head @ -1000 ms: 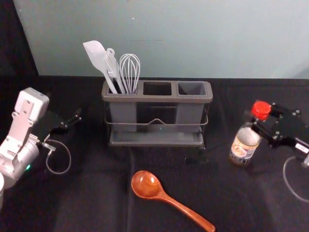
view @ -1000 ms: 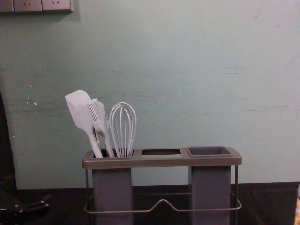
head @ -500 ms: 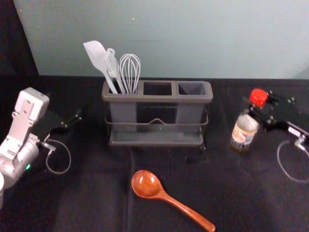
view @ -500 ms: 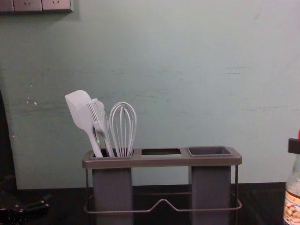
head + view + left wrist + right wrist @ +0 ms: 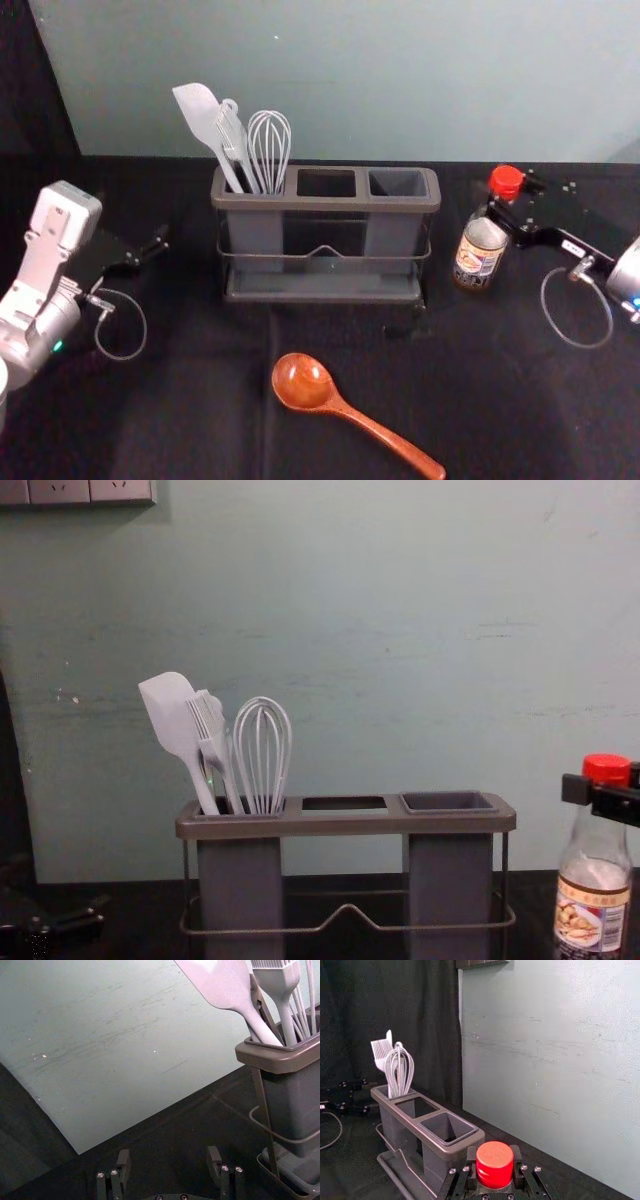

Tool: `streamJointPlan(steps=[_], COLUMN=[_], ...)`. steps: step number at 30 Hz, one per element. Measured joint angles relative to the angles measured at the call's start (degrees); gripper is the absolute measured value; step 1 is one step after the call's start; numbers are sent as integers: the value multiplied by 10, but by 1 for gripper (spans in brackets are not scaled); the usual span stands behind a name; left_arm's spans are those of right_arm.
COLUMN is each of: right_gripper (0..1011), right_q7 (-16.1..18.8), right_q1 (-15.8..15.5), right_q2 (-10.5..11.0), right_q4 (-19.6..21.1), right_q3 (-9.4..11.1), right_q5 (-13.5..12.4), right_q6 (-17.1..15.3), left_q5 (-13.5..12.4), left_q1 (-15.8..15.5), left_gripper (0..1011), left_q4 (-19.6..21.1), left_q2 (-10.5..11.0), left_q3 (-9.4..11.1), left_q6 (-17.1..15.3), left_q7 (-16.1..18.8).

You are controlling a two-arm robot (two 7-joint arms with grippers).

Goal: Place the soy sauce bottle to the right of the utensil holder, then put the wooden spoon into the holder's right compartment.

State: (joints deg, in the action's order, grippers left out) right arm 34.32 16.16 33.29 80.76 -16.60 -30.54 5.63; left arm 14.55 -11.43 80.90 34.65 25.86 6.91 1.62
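Jaws clenched high on the soy sauce bottle (image 5: 480, 250), just right of the utensil holder (image 5: 325, 204), we should steady our right gripper (image 5: 494, 1161), seat the base flat, then release gently, our spread-jawed left gripper (image 5: 168, 1155) idle at left.

I take this for a lab or robot test station, though I can't tell which. From my seat I see a black cloth-covered desk (image 5: 180, 420) set against a flat, pale grey-green wall (image 5: 450, 90) with scuffs and scratches. A black, folded fabric curtain (image 5: 420, 1005) hangs beside it, and a row of slotted socket plates (image 5: 60, 491) sits high on the wall. My jointed, silver-white metal left arm (image 5: 45, 260) with its looping grey cable (image 5: 144, 325) suits a lab too.
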Motion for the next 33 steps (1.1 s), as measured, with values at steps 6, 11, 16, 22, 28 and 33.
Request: streamJointPlan(steps=[6, 11, 16, 22, 28, 33], right_gripper=[392, 390, 392, 392, 392, 390], right_q7=[0, 0, 4, 10, 12, 12], right_q1=[16, 23, 28, 33, 36, 36], right_q2=[-11, -21, -31, -40, -42, -43], right_q4=[-21, -36, -52, -68, -75, -76], right_q3=[-13, -17, -19, -18, -19, -20], right_q5=[21, 32, 33, 28, 31, 33], right_q6=[14, 24, 31, 35, 35, 36], left_q5=[0, 0, 0, 0, 0, 0], left_q1=[0, 0, 0, 0, 0, 0], left_gripper=[1005, 1005, 1005, 1005, 1005, 1005], left_q4=[0, 0, 0, 0, 0, 0], left_q2=[0, 0, 0, 0, 0, 0], left_q3=[0, 0, 0, 0, 0, 0], left_q6=[0, 0, 0, 0, 0, 0], left_q7=[0, 0, 0, 0, 0, 0])
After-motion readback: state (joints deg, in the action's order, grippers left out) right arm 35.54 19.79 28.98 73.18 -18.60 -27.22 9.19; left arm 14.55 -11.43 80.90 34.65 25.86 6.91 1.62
